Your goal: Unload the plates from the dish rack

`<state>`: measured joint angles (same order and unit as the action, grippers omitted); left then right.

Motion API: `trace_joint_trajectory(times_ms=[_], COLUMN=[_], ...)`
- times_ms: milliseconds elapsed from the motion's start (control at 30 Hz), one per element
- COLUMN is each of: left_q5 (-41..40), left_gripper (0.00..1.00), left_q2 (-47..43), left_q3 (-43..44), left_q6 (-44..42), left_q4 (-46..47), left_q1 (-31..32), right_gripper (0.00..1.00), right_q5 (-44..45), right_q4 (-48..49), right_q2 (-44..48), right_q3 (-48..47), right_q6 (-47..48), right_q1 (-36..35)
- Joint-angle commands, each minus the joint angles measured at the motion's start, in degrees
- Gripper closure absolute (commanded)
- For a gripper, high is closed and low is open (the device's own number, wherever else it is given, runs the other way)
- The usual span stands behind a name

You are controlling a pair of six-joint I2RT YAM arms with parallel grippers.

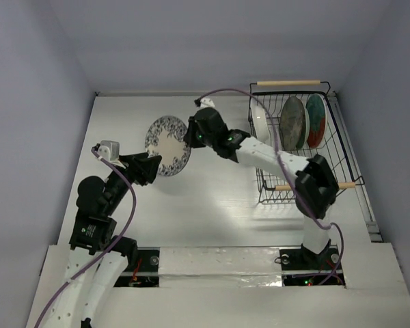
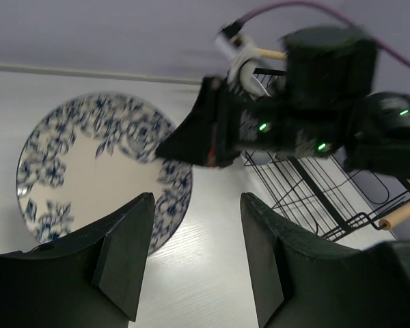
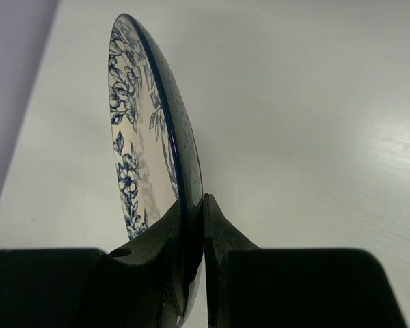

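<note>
My right gripper (image 3: 193, 212) is pinched narrow on the rim of the round white plate with the blue floral border (image 3: 140, 137). Its two black fingers clamp the edge from front and back, so the plate stands nearly on edge ahead of the tool. I judge an edge grip is the only one the upright slots allow. My left gripper (image 2: 195, 232) has its jaws spread wide and empty just short of the plate's near rim, with the patterned face turned towards it. It looks set for a handover or to steady the plate as it goes down to the white table (image 1: 212, 205). Well behind the right wrist, the black wire dish rack with wooden dowel handles (image 1: 344, 147) holds a pale plate (image 1: 261, 123), a dark grey one (image 1: 294, 123) and a red-and-teal one (image 1: 316, 120), all upright.
</note>
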<state>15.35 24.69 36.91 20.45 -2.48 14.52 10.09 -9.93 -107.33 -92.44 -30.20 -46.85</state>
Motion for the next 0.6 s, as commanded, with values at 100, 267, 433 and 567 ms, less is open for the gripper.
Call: trace_joint_trajectory(times_ms=[100,267,433,567], left_q5=[-1.4,-1.0,-0.7,-0.5], left_gripper=[0.51,0.51,0.51,0.51], left_q2=[0.8,1.0,1.2,1.2], left_q3=[2.5,2.4,2.3,2.2], left_q6=[-0.6,-0.5,-0.5,-0.4], left_q4=[1.0,1.2,1.3,1.4], left_q1=[-0.8,-0.8,-0.8,-1.3], right_gripper=[1.0,1.0,0.84,0.74], right_q5=[-3.3,-1.1,-0.7,0.9], right_q4=[17.3,16.6,16.2,16.0], right_q2=[-3.8,-8.5,-10.4,-9.8], right_q3=[-3.2,-1.5,0.9,3.9], right_q6=[-10.9,-11.9,-12.3,-12.4], right_q1=[-1.4,-1.4,-1.4,-1.4])
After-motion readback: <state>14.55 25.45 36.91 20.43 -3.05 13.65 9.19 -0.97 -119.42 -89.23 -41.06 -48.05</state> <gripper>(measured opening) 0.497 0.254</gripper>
